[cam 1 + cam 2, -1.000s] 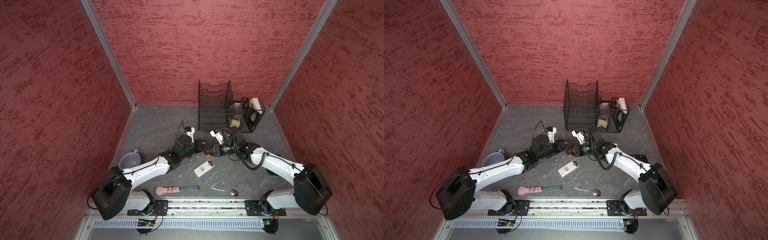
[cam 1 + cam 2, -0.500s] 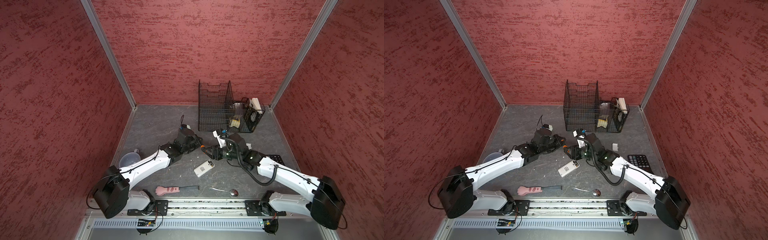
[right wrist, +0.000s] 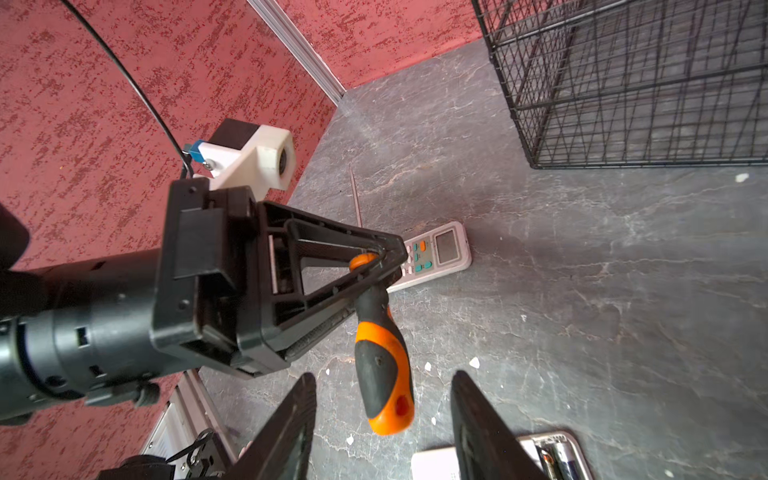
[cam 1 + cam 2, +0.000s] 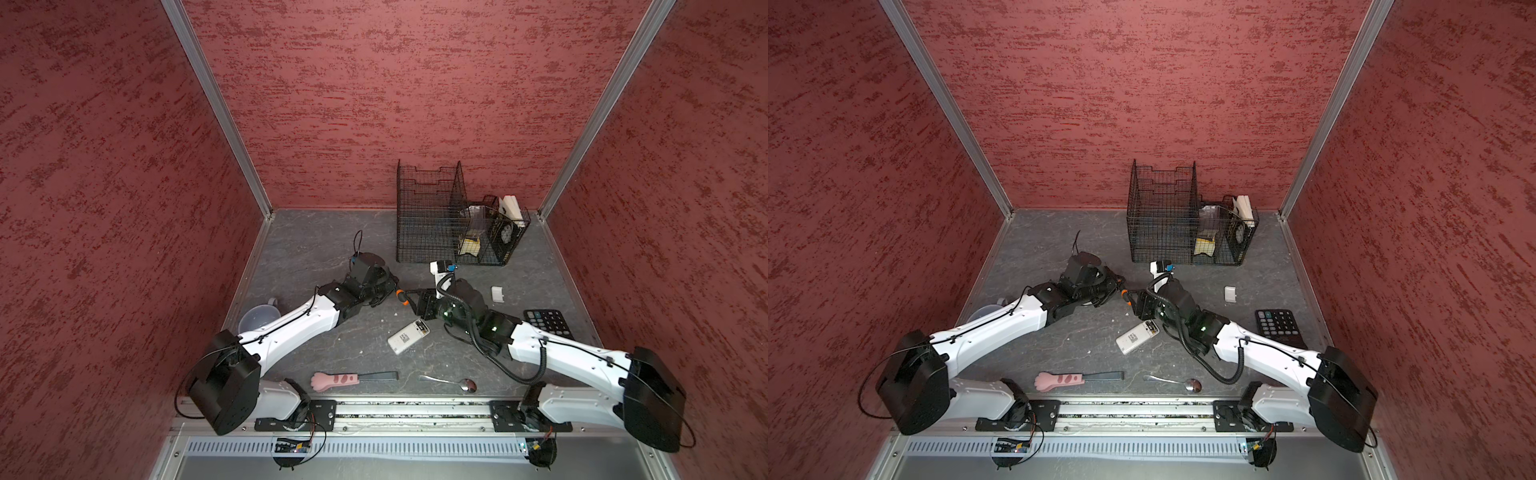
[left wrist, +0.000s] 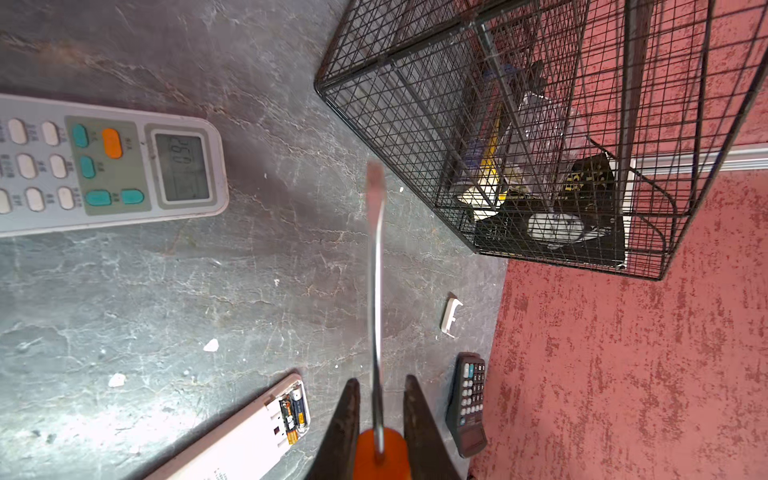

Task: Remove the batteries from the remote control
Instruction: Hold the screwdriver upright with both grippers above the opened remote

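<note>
Both arms reach low across the table toward its middle, white forearms angled inward and black wrists nearly meeting. The left gripper (image 3: 380,259) has its jaws pressed tight together, pinching the neck of the screwdriver (image 3: 382,357), whose handle hangs outside the fingertips. The right gripper (image 3: 382,415) faces it with jaws parted; the handle's butt end lies between its fingers (image 3: 291,432), seemingly touching neither, though the angle makes that hard to confirm. In both top views the two wrists sit just apart, left gripper (image 4: 390,286) pointing toward right gripper (image 4: 1133,301).
</note>
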`<state>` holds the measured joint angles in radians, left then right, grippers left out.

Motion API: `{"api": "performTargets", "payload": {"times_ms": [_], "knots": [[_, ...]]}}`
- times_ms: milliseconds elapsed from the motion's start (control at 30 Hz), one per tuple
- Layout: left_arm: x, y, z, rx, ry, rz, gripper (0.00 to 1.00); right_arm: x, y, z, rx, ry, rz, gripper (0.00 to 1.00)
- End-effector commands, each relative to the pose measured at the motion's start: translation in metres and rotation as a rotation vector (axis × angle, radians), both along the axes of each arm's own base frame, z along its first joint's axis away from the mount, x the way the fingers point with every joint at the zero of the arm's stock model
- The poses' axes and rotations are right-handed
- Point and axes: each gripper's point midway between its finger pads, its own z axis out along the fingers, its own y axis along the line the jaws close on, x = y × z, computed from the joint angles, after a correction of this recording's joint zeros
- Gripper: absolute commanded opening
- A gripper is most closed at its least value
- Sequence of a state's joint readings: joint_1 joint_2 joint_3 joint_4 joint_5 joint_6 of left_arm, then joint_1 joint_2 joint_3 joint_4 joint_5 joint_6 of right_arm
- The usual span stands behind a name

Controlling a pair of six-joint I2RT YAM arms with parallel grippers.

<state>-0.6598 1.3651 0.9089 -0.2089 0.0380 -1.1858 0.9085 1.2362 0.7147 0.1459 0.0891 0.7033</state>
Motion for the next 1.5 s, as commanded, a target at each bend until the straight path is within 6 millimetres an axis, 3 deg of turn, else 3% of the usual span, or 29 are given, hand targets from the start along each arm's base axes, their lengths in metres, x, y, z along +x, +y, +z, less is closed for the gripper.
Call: {"api": "performTargets", "payload": {"times_ms": [0,633,1000,1467], "knots": [[0.005,-0.005,0.005,-0.044,0.020,0.006,0.00,0.008,0.006,0.014,0.066,-0.035,-0.038,0.54],[0.008,-0.010,0.016,-0.126,0.006,0.016,0.00,0.015,0.017,-0.012,0.071,0.008,-0.060,0.52],[0.008,-0.015,0.022,-0.151,0.000,-0.007,0.00,0.025,0.010,-0.011,0.125,-0.011,-0.134,0.46],[0.005,-0.015,0.021,-0.169,0.005,-0.019,0.00,0.035,0.021,-0.010,0.143,-0.013,-0.116,0.44]]}}
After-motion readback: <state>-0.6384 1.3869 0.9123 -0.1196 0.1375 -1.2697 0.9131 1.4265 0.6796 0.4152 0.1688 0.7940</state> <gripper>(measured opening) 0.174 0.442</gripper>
